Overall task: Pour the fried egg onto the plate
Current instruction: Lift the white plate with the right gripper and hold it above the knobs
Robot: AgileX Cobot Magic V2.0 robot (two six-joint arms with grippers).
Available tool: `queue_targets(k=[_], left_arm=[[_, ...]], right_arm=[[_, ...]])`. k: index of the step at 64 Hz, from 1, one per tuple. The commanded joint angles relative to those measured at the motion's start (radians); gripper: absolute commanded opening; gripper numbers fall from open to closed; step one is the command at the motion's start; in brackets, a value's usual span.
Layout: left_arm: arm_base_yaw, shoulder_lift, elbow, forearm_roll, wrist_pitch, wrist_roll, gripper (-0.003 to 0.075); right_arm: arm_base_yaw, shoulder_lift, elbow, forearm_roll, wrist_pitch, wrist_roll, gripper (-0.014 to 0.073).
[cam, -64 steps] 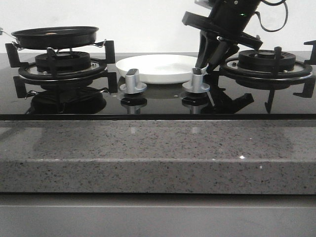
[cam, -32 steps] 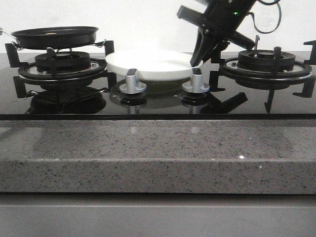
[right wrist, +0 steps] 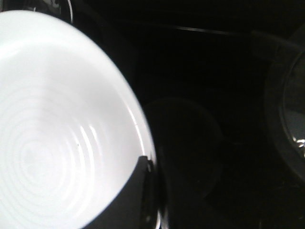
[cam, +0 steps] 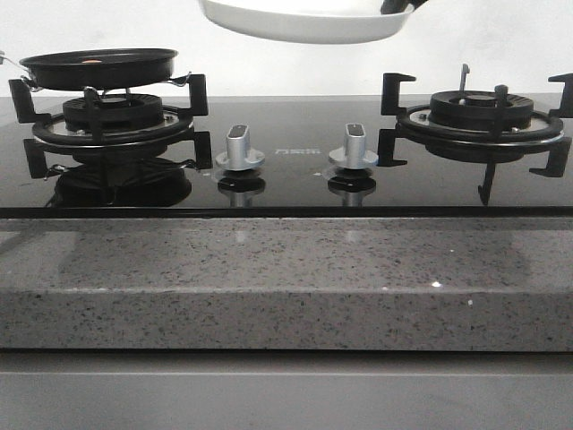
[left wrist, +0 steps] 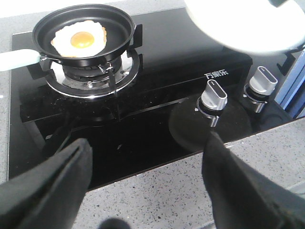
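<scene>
One plate [cam: 304,22], top centre, hangs pinched at its rim by my right gripper [right wrist: 143,191]. My left gripper [left wrist: 143,186] gapes empty. Upper left, the fried egg [left wrist: 79,39] lies in the pan [left wrist: 119,28].

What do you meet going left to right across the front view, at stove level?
Frying pan on the left burner → left knob → right knob → right burner. The plate hangs above the knobs.

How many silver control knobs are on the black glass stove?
2. Both silver metal knobs stand at the middle front of the black glass stove top: the left knob nearer the pan burner, the right knob beside it.
</scene>
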Motion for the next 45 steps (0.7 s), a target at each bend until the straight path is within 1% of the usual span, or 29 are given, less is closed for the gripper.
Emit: queue_targets(k=[1, 9, 17, 31, 45], left_arm=[[-0.007, 0.008, -0.033, -0.01, -0.081, 0.0, 0.0491], [-0.007, 0.008, -0.033, -0.01, -0.081, 0.0, 0.0491], [-0.007, 0.008, -0.033, -0.01, -0.081, 0.0, 0.0491], [-0.007, 0.008, -0.033, -0.01, -0.081, 0.0, 0.0491], [-0.007, 0.008, -0.033, -0.01, -0.081, 0.0, 0.0491]], right_arm=[[0.021, -0.154, 0.114, 0.037, -0.131, -0.051, -0.0061], [0.051, -0.266, 0.31, 0.036, -0.234, -0.088, -0.0061], [0.069, -0.31, 0.45, 0.036, -0.292, -0.091, -0.0061], [0.077, -0.308, 0.55, 0.035, -0.354, -0.093, -0.0061], [0.112, -0.306, 0.558, 0.02, -0.424, -0.093, -0.0061]])
